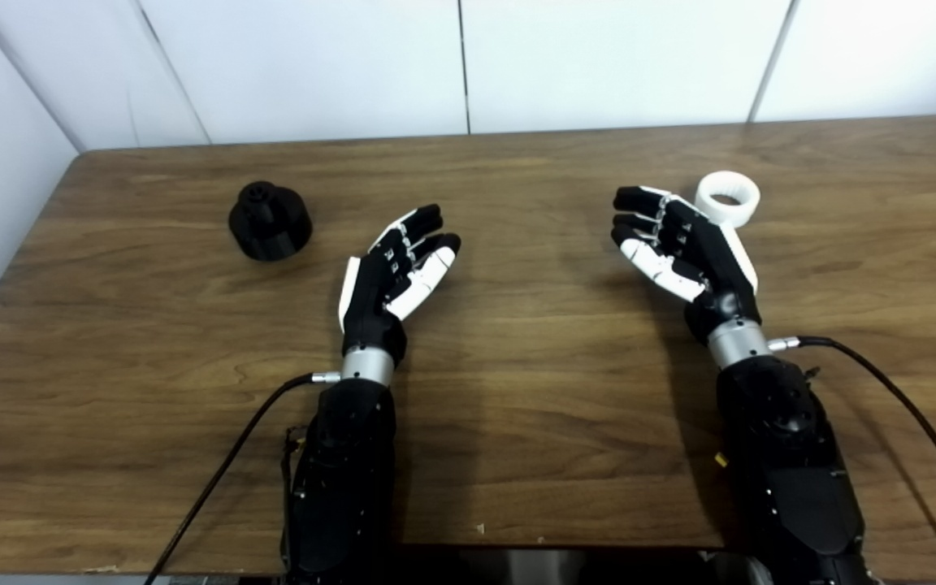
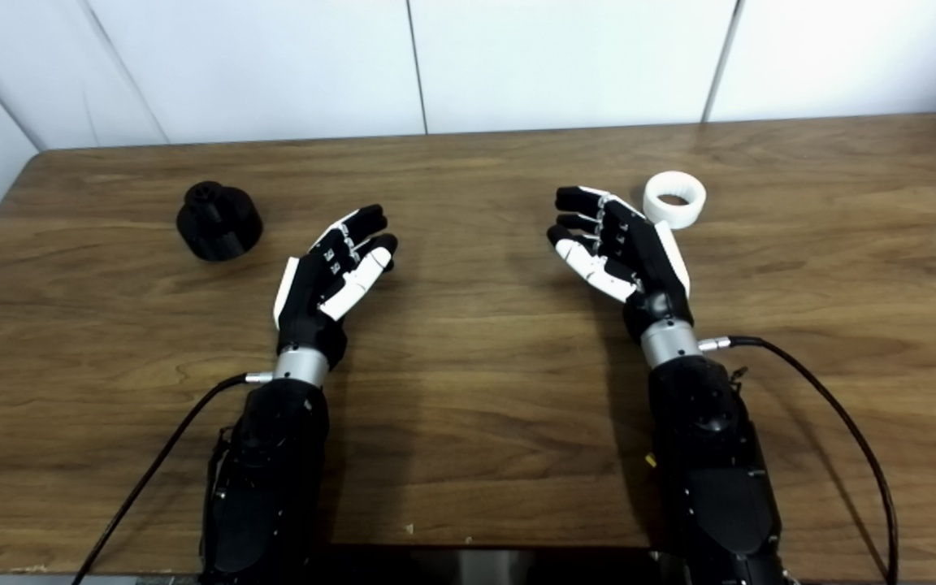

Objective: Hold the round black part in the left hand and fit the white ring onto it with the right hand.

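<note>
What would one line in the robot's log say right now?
left hand: open, empty | right hand: open, empty | black part: on table | white ring: on table

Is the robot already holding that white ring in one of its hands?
No, the white ring lies on the table just beyond the open right hand, which holds nothing.

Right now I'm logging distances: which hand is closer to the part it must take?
The right hand: it sits just beside the white ring, while the left hand is well clear of the round black part.
</note>
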Tool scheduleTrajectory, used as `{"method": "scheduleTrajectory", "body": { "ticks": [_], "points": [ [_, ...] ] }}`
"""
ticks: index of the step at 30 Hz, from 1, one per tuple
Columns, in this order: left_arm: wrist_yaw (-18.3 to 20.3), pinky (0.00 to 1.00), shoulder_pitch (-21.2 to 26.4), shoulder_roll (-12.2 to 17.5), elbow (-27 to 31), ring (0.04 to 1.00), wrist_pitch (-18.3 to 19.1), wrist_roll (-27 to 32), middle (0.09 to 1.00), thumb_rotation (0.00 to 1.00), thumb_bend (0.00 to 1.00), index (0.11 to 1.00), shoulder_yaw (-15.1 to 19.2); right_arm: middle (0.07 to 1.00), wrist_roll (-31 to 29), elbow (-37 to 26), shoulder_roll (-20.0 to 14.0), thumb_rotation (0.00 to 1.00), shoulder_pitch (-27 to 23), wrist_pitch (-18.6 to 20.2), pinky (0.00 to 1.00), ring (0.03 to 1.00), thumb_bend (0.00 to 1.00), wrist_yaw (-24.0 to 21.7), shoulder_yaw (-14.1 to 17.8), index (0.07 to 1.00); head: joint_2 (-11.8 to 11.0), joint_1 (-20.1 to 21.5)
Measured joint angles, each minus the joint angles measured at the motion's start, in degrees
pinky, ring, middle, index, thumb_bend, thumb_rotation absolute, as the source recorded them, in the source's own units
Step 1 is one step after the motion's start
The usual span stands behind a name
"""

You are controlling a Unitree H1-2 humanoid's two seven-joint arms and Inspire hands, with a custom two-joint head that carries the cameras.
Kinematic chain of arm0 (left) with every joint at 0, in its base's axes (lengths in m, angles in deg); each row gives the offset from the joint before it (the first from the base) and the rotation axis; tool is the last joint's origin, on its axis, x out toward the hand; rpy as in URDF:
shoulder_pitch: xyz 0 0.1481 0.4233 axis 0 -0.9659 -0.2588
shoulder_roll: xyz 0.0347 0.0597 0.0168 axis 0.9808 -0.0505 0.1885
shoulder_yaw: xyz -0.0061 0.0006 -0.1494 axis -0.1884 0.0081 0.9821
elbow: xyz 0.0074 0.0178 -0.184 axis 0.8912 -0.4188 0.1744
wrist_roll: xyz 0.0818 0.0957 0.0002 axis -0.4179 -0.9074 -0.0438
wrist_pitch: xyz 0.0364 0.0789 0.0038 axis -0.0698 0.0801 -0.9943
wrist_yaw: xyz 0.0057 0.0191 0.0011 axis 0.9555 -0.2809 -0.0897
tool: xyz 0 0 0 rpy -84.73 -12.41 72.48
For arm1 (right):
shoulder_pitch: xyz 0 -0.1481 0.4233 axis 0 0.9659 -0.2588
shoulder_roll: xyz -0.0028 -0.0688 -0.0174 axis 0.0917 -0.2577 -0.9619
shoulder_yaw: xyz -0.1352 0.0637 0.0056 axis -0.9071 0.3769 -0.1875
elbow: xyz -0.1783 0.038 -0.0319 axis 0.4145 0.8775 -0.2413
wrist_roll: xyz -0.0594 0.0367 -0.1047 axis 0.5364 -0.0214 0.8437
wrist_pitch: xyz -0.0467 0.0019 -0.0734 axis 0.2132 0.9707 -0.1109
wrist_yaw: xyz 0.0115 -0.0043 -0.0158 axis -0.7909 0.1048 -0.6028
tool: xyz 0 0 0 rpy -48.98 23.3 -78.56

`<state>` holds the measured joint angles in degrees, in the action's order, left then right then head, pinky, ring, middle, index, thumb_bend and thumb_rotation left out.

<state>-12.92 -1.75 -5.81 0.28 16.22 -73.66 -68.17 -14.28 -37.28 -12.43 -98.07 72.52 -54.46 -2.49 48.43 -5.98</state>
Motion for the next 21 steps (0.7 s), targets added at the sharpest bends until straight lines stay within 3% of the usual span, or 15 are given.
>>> {"method": "scheduleTrajectory", "body": {
  "ticks": [4,7,9,11,15,19,21],
  "points": [
    [0.0,0.71,0.0,0.0,0.0,0.781,0.0,0.0,0.822,0.34,0.69,0.757,0.0,0.760,-0.3,0.0,0.0,0.20,0.0,0.0,0.69,0.752,0.48,0.0,0.0,0.715,-0.1,-0.1],
    [0.0,0.66,0.0,0.1,0.1,0.774,0.0,-0.6,0.804,0.31,0.62,0.740,-0.2,0.753,-0.3,0.0,0.0,0.21,0.0,0.0,0.68,0.742,0.49,0.0,0.0,0.712,-0.1,-0.1],
    [-0.1,0.70,-0.1,1.0,0.6,0.786,-0.1,-2.7,0.798,0.29,0.61,0.736,-1.6,0.753,-0.1,0.0,0.0,0.23,0.0,0.0,0.67,0.738,0.50,0.0,0.0,0.711,-0.2,-0.3],
    [0.0,0.71,-0.4,2.7,2.7,0.791,-0.1,-6.6,0.796,0.30,0.62,0.737,-3.4,0.753,0.1,0.0,0.0,0.24,0.0,0.0,0.67,0.736,0.50,0.0,0.0,0.711,-0.3,-0.6],
    [-0.9,0.74,-0.4,6.3,6.4,0.807,-0.3,-15.2,0.813,0.41,0.69,0.776,-5.6,0.756,0.3,0.5,-0.1,0.25,0.0,-0.1,0.67,0.740,0.50,0.0,-0.1,0.712,-0.4,-0.4],
    [-0.8,0.79,-0.4,10.2,8.4,0.853,0.6,-24.1,0.842,0.39,0.73,0.792,-8.0,0.751,0.2,1.0,-0.1,0.24,0.0,-0.4,0.67,0.743,0.50,0.0,0.0,0.710,-0.4,-0.5],
    [-0.6,0.75,-0.3,11.7,9.1,0.848,1.4,-27.8,0.858,0.39,0.75,0.799,-8.7,0.745,-0.1,0.9,-0.1,0.19,0.0,-0.5,0.68,0.745,0.49,0.0,0.0,0.706,-0.5,-0.5]
  ]
}}
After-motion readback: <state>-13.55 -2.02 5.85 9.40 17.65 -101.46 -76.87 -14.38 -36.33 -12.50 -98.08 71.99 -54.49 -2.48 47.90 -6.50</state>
